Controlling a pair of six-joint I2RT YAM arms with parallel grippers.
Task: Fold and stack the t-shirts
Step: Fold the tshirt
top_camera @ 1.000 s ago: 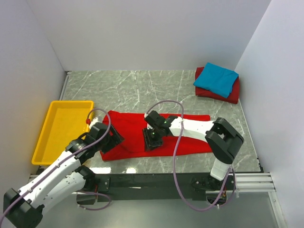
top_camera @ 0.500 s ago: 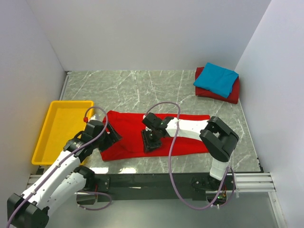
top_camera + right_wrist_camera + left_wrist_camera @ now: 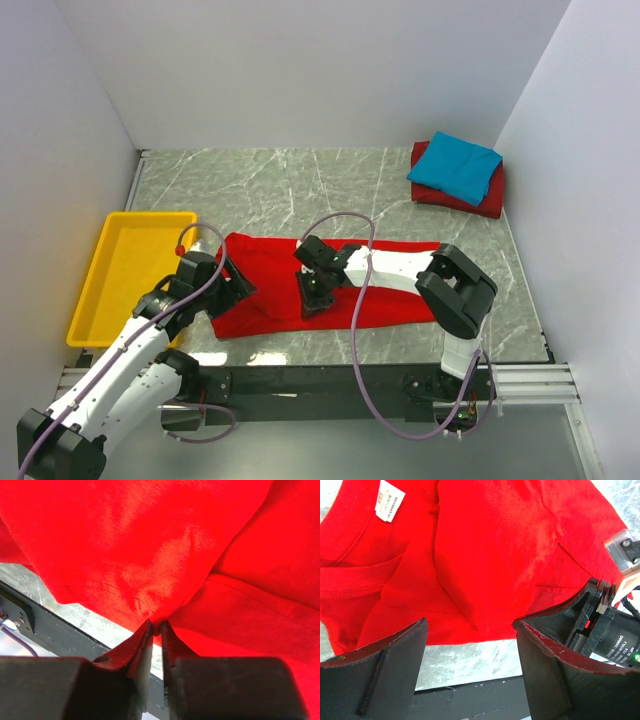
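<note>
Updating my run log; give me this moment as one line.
left pincer open over red shirt | right pincer shut on red shirt | blue shirt on dark red shirt

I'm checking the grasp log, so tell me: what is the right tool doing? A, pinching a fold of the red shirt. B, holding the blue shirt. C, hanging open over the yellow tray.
A: the right wrist view shows the right tool closed on a bunched fold of the red shirt.
</note>
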